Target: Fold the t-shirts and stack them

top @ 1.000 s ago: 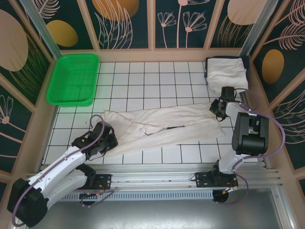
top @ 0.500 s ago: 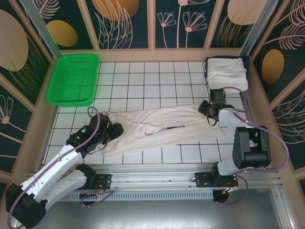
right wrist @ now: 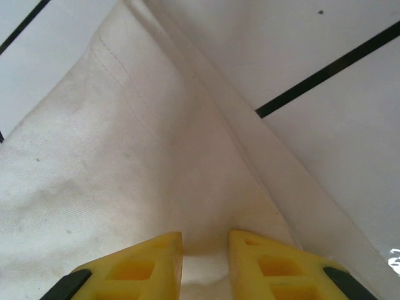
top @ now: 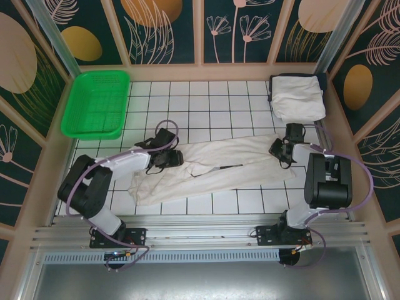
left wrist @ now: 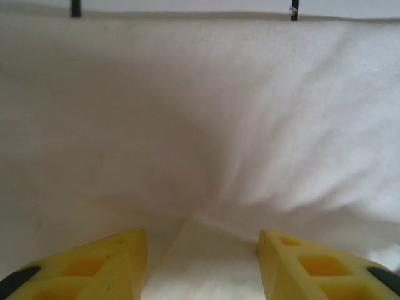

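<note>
Up close at the wrists, left pincer (left wrist: 201, 250) gapes released over the trousers (top: 250, 159); right pincer (right wrist: 205, 250) pinches their hem.

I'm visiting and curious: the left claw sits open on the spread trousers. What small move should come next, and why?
Probably close the left gripper on the cloth ridge it straddles. Its jaws stand open against the spread trousers, while the right gripper pinches the right end; holding both ends would let the arms fold them.
</note>
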Motion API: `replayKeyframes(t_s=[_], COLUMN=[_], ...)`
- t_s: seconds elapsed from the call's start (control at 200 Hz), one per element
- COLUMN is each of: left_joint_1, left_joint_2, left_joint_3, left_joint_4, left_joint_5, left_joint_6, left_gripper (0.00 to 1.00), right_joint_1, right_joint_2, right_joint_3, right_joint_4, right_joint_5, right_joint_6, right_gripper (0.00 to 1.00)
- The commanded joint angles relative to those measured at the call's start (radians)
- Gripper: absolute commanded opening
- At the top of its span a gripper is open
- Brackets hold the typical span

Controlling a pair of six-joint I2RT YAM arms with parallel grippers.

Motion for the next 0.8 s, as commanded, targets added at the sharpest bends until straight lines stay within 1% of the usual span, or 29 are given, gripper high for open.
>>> replayKeyframes(t_s=[0.0, 0.06, 0.185, 0.4, 0.495, 0.601, 0.796], left_joint_1=[-0.004, -0.009, -0.037, -0.125, -0.155, -0.176, -0.255], left_joint_2=[0.041, 0.031, 0.004, -0.049, -0.089, -0.166, -0.247], left_joint_3=[0.046, 0.036, 0.026, -0.036, -0.065, -0.099, -0.180], left_joint_4=[0.010, 0.033, 0.027, 0.036, 0.021, 0.013, 0.094], left_joint_5=[0.005, 0.045, 0.085, 0.137, 0.117, 0.105, 0.174], left_joint_6=[0.063, 0.062, 0.049, -0.021, -0.061, -0.106, -0.193], left_gripper=[0.48, 0.46, 0.38, 0.32, 0.31, 0.31, 0.33], right_joint_1=[-0.008, -0.010, -0.016, -0.022, -0.025, -0.027, -0.032], right_joint_2=[0.028, 0.026, 0.024, 0.021, 0.016, 0.018, 0.007], right_joint_3=[-0.016, -0.019, -0.028, -0.032, -0.032, -0.036, -0.039], right_joint_4=[0.021, 0.019, 0.022, 0.021, 0.020, 0.021, 0.016], right_joint_5=[-0.028, -0.019, -0.019, -0.019, -0.025, -0.023, -0.025], right_joint_6=[-0.010, -0.009, -0.008, -0.010, -0.012, -0.013, -0.012], right_gripper=[0.26, 0.26, 0.26, 0.26, 0.26, 0.27, 0.27])
